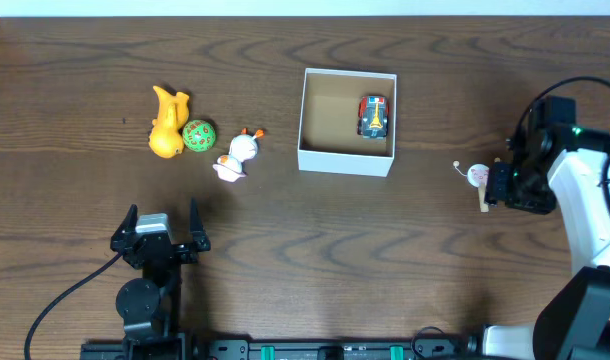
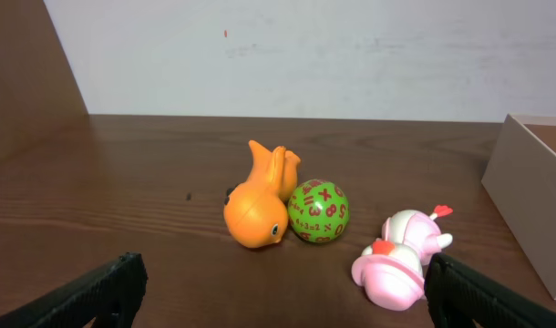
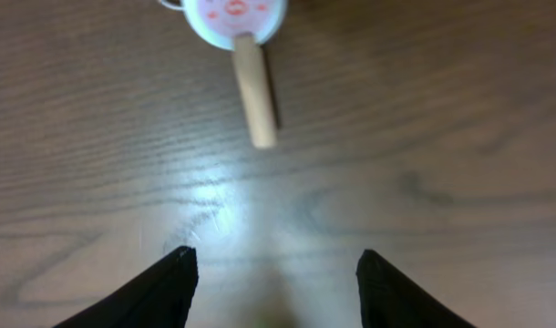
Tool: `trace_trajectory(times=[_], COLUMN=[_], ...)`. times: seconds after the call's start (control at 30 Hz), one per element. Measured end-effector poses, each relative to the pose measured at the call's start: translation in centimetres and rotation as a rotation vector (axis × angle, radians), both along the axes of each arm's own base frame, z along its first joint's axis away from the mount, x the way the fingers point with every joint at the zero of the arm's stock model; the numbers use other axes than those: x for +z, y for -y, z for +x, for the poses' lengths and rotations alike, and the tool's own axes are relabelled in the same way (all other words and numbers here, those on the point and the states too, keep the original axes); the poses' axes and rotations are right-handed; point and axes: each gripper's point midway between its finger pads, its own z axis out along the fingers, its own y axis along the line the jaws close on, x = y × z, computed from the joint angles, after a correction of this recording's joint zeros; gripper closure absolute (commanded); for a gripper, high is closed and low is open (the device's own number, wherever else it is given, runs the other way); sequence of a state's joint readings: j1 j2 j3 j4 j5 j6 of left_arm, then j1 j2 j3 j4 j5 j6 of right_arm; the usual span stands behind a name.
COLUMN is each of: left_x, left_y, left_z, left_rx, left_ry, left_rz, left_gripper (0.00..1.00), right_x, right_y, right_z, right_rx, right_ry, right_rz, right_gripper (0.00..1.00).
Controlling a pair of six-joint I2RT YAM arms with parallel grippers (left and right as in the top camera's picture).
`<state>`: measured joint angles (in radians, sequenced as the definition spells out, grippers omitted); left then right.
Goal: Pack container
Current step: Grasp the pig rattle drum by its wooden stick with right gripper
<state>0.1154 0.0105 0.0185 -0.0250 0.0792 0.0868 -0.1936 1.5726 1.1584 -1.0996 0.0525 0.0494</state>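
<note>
Dark wood-grain table (image 1: 305,250) fills every view, and the left wrist view adds a pale wall behind it. The right gripper (image 3: 273,282) hangs with jaws spread and nothing between them. Only its wrist view shows that gap, with a round white toy on a wooden stick (image 3: 253,91) just ahead. The left gripper (image 2: 292,301), near the table's front edge, is spread wide and empty. The container (image 1: 345,162) sits toward the back edge, well apart from both grippers. Only the overhead view shows the toy car (image 1: 374,117) near its right wall. An orange toy (image 2: 255,205), a green ball (image 2: 317,211) and a pink-and-white toy (image 2: 401,255) lie ahead of the left jaws, left of the container.
</note>
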Motion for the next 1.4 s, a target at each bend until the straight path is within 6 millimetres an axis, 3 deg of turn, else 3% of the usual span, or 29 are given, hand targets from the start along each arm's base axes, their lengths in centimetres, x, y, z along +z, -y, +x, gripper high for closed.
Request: trace_trajectory(times=[0.23,0.53,0.77,1.0,1.33,1.4], left_x=[0.0,0.0,0.0,0.0,0.0,0.0], left_y=[0.0,0.0,0.0,0.0,0.0,0.0], left_z=[0.0,0.0,0.0,0.0,0.0,0.0], left_rx=[0.000,0.000,0.000,0.000,0.000,0.000], left_ry=[0.000,0.000,0.000,0.000,0.000,0.000], left_rz=[0.000,0.000,0.000,0.000,0.000,0.000], left_gripper=[0.02,0.02,0.02,0.02,0.02,0.02], right_x=[-3.1,-5.1,-6.5,-8.5,-9.4,-9.3], right_y=[-0.4,0.0,-0.1,-0.1,-0.6,-0.7], right_z=[1.4,4.0,4.2,4.4,4.3,4.1], right_rx=[0.091,0.184,0.203,0.207,0.162,0.142], right_ry=[0.085,0.232,0.234,0.203,0.184,0.173], right_rz=[0.013,-0.032,-0.027,-0.014,0.027,0.033], right_gripper=[0.46,0.47,0.41,0.41,0.67,0.77])
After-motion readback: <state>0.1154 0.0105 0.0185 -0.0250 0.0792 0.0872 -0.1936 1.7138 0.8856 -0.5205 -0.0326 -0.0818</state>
